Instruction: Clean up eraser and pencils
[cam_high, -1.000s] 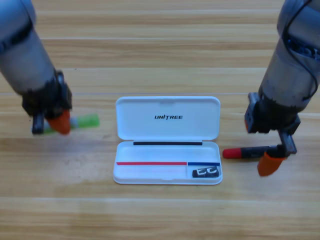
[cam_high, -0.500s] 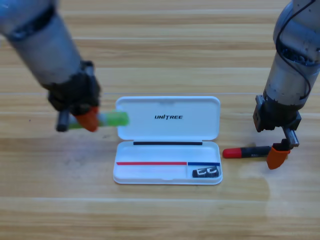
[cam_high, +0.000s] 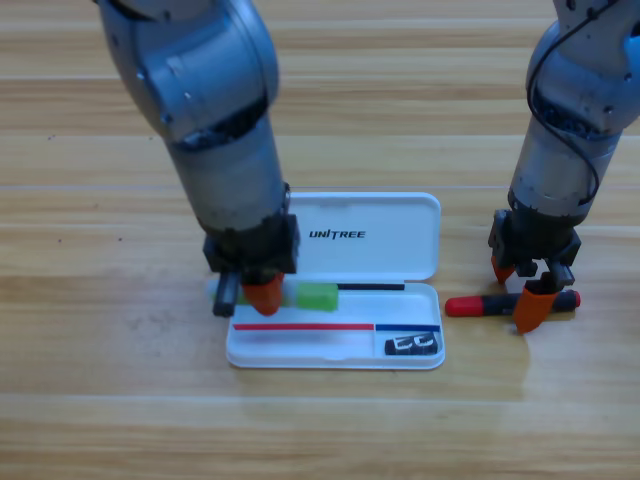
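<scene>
The light-green pencil (cam_high: 316, 296) lies level in my left gripper (cam_high: 262, 292), which is shut on it just above the back of the tray of the white case (cam_high: 400, 215); its whitish end pokes out on the left. The red marker pencil (cam_high: 472, 305) lies on the table to the right of the case. My right gripper (cam_high: 518, 290) is down over its black barrel, open, with one orange jaw on each side of it. The small black eraser (cam_high: 412, 344) rests in the tray's lower right compartment.
The case stands open in the middle of the table, lid folded back and printed UNITREE. The left arm's thick grey body covers the lid's left end. Bare wooden table lies in front of the case and on both sides.
My left gripper has carried the green pencil rightwards, from beside the case to over its tray. My right gripper has shifted left and settled down around the red marker, which has not moved.
</scene>
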